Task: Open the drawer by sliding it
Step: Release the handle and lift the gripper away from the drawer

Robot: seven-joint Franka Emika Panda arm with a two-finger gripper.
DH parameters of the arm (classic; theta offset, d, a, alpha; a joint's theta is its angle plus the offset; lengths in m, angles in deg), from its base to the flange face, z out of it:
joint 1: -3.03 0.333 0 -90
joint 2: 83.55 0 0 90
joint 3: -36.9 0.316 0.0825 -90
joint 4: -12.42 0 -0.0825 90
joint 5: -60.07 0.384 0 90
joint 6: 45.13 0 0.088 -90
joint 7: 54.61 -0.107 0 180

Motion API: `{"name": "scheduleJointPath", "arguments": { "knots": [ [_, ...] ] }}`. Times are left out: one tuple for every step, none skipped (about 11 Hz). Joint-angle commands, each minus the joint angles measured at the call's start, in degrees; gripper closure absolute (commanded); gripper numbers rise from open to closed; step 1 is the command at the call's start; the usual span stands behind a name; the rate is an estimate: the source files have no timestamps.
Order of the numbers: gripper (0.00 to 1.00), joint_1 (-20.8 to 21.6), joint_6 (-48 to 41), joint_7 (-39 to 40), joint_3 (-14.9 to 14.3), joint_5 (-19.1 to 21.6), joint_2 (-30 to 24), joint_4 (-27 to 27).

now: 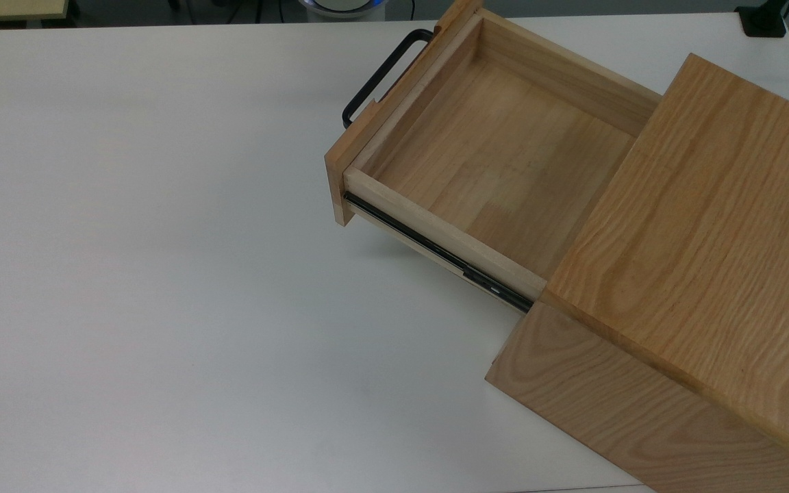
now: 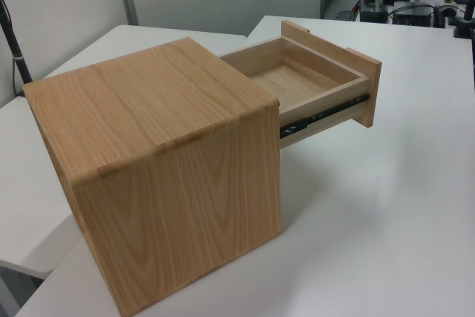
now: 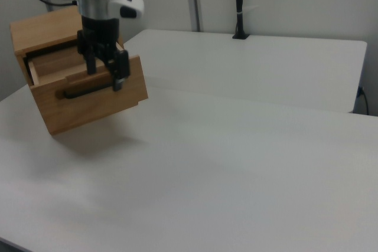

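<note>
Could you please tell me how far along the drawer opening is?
Done: the drawer stands pulled well out of the cabinet, with its rail exposed. In hand: nothing; the handle is bare in the top view, and the gripper hangs open. Left: apparently nothing, beyond perhaps moving the arm away.

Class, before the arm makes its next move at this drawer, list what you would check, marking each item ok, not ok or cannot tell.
1. Drawer slid well out of the cabinet: ok.
2. Handle free of any grip in the top view: ok.
3. Hand open, holding nothing, in the right view: ok.
4. Drawer interior holds nothing: ok.
5. Drawer at the end of its side rail travel: cannot tell.
</note>
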Motion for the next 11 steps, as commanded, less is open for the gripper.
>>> {"name": "scheduleJointPath", "arguments": {
  "knots": [
    [0.0, -5.49, -2.74, 11.73, 5.11, -15.07, 1.73, -3.21],
    [0.0, -6.89, -1.78, 12.29, 6.33, -16.41, 2.69, -3.47],
    [0.0, -8.39, -0.64, 12.3, 8.35, -17.21, 3.22, -3.91],
    [0.0, -9.88, 0.15, 12.3, 10.45, -19.3, 3.23, -4.0],
    [0.0, -10.94, 0.42, 12.04, 10.82, -19.93, 3.32, -5.04],
    [0.0, -11.04, 2.25, 11.95, 10.39, -19.85, 3.49, -5.32],
    [0.0, -10.78, 3.05, 11.86, 9.87, -19.85, 3.41, -5.49],
    [0.0, -10.17, 3.06, 11.77, 9.43, -19.94, 3.93, -5.93],
    [0.0, -8.07, 3.06, 11.51, 9.33, -19.94, 4.19, -5.76],
    [0.0, -6.66, 3.15, 10.46, 8.81, -20.03, 4.37, -5.58],
    [0.0, -5.95, 3.59, 9.41, 8.89, -20.03, 5.07, -5.5]
  ]
}}
